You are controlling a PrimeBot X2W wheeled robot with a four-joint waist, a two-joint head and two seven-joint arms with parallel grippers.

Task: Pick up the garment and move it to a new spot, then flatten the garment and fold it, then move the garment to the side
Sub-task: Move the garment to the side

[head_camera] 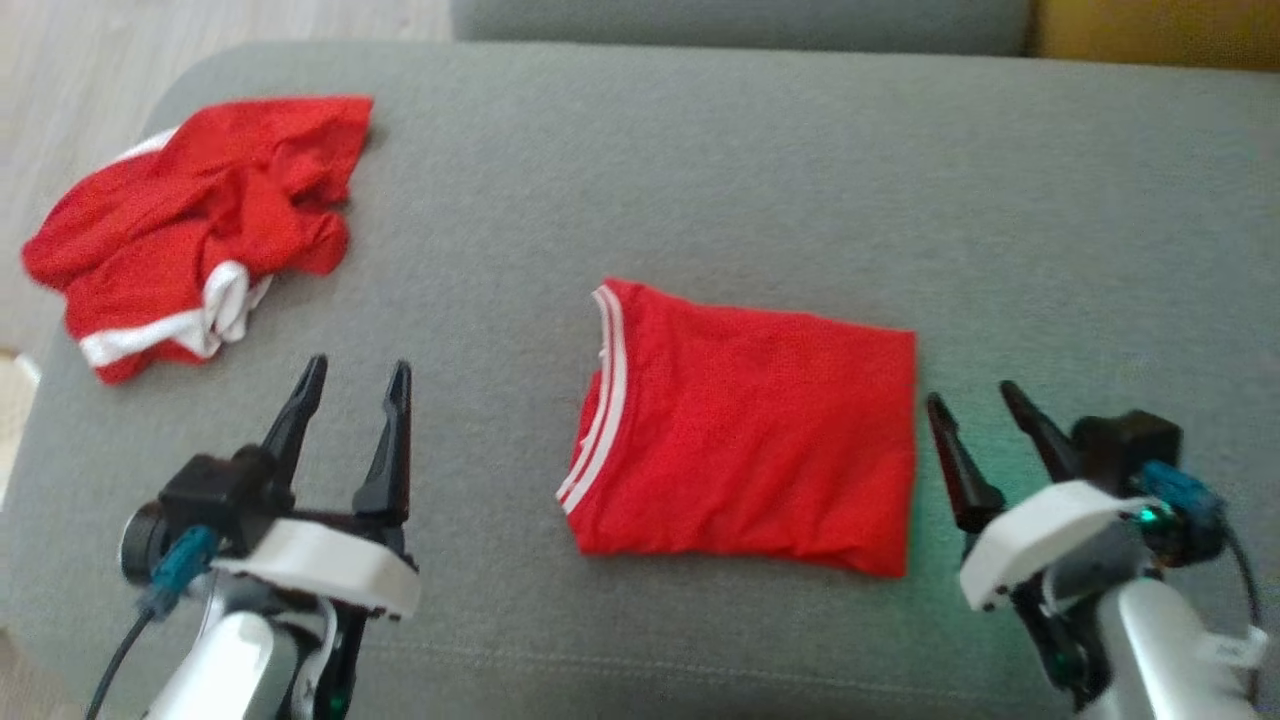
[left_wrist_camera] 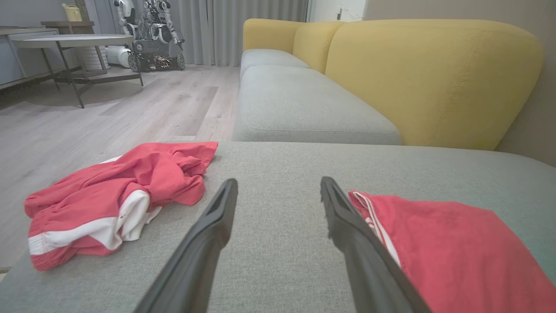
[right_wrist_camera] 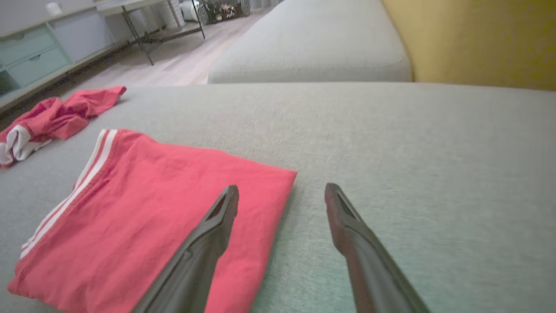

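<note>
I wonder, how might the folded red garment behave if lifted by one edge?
The folded red garment lies in thin, limp layers, so it would probably droop and unfold. If pushed, it likely bunches on the textured grey cushion rather than sliding.

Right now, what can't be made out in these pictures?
- Folded red garment, head view: inner layers hidden by its own fold.
- Crumpled red garment, right wrist view: cut off by the left edge.
- Folded red garment's near edge, left wrist view: behind a finger of the left end effector.
</note>
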